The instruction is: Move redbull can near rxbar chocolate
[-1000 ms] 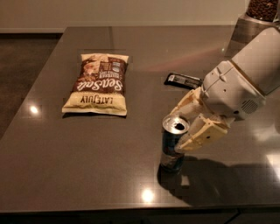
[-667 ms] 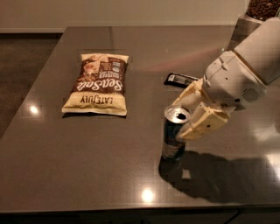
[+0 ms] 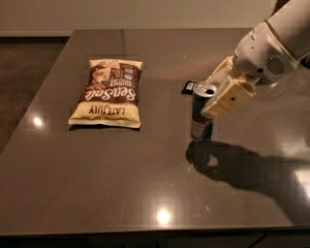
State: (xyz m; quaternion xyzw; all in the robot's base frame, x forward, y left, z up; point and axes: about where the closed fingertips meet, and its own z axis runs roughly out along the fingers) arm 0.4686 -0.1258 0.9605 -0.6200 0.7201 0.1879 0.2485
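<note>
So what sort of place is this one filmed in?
Probably an office break room or kitchenette, judging by the snacks. A dark polished countertop carries a chip bag, an rxbar chocolate and a redbull can. The gripper holds the can just in front of the bar.

1. Dark grey glossy rectangular tabletop (image 3: 97,169); bright round light reflections (image 3: 163,216) on it.
2. Pale plain wall (image 3: 145,14) behind; dark floor (image 3: 24,72) left.
3. Cream two-finger gripper (image 3: 207,95) over the table's right half, clamped on the redbull can (image 3: 200,123).
</note>
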